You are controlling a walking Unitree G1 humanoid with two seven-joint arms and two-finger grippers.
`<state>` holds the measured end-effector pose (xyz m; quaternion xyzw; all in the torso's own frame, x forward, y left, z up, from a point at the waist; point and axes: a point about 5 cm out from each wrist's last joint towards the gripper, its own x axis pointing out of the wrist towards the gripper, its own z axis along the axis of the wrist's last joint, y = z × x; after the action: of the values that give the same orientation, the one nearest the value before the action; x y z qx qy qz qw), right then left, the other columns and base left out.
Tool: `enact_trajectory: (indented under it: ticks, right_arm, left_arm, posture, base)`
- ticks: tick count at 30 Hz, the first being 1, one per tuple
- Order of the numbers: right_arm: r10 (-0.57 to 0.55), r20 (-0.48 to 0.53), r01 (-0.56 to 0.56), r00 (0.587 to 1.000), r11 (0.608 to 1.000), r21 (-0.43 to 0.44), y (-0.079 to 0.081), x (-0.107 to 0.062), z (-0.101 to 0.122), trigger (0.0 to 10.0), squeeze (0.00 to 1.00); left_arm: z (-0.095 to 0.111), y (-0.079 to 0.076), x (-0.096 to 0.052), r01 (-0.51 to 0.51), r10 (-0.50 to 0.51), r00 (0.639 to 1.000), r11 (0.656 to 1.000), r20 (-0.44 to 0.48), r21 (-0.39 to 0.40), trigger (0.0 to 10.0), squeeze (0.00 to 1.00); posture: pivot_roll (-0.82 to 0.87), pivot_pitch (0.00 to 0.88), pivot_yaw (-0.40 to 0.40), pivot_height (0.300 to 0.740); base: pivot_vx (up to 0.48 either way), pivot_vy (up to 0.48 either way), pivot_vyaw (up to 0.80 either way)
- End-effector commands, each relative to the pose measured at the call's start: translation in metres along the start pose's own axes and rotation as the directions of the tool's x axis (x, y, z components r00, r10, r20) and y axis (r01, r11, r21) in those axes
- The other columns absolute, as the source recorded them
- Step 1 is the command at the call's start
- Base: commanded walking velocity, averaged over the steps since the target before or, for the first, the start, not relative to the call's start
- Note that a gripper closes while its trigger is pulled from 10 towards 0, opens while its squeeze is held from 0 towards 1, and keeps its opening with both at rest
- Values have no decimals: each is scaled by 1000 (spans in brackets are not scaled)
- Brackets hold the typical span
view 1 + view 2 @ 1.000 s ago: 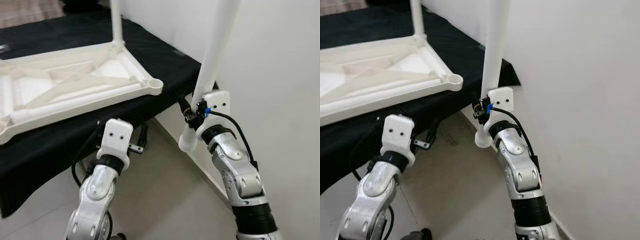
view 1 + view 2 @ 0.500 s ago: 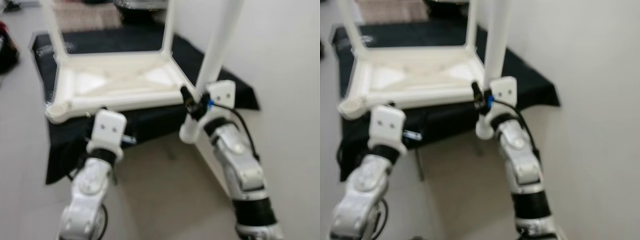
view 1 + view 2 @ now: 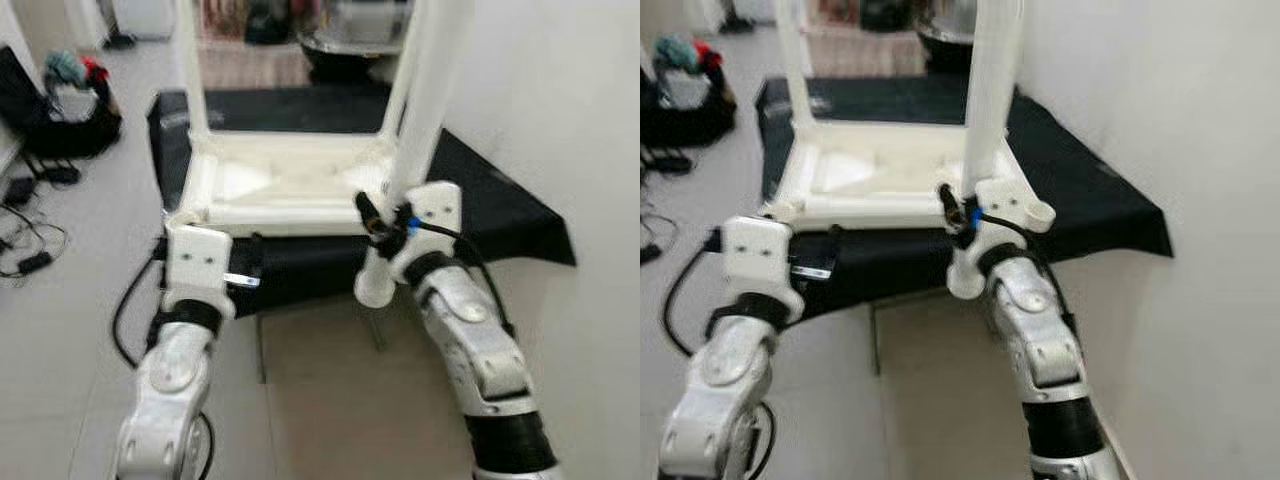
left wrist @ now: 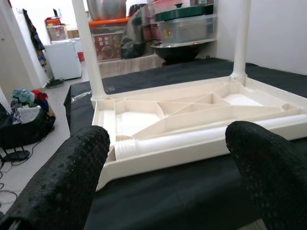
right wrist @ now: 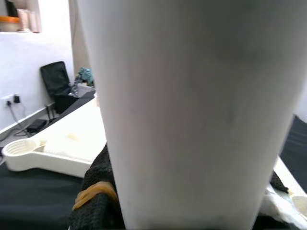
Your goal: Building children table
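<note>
Two black fingers of the right gripper [image 3: 385,215] are clamping a loose white table leg [image 3: 425,95], holding it upright at about four o'clock from the upturned white tabletop [image 3: 290,185]. The left gripper [image 4: 168,177] is hovering wide apart and empty at the tabletop's seven o'clock corner, over the black-covered bench [image 3: 500,205] that is carrying it.

No readable text, labels, brands or numbers; red-and-white box markings in background too blurred.
</note>
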<state>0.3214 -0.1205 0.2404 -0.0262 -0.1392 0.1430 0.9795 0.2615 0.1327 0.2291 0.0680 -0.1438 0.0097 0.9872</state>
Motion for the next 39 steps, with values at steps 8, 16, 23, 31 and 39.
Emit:
enact_trajectory:
  ticks: [8, 16, 23, 31, 39]
  right_arm:
    - [-14, 17, 14, 1000, 1000, 8, -5, -1, 3, 10000, 0]
    - [-30, 30, 29, 999, 1000, 11, -9, 1, 7, 10000, 0]
    - [-29, 38, 28, 999, 999, 19, -9, 3, 9, 10000, 0]
    - [-38, 34, 37, 999, 999, 34, -10, 1, 8, 10000, 0]
    - [-96, 133, 78, 986, 987, 138, -23, 6, 31, 10000, 0]
  left_arm:
    - [-2, 6, 4, -14, 14, 1000, 1000, -19, 10, 10000, 0]
    - [-2, 6, 7, -14, 14, 1000, 1000, -21, 6, 10000, 0]
    - [-4, 9, 8, -41, 40, 998, 999, -47, -35, 10000, 0]
    - [-4, 8, 8, -31, 30, 998, 999, -50, -17, 10000, 0]
    - [-2, 7, 10, -22, 22, 999, 1000, -35, 2, 10000, 0]
  posture:
    - [60, 118, -96, 740]
    - [64, 125, -97, 740]
    - [65, 127, -102, 740]
    - [67, 130, -101, 740]
    - [68, 133, -99, 740]
  base:
    - [432, 0, 0]
    - [435, 0, 0]
    - [367, -268, 0]
    - [112, -140, 0]
    - [0, 0, 0]
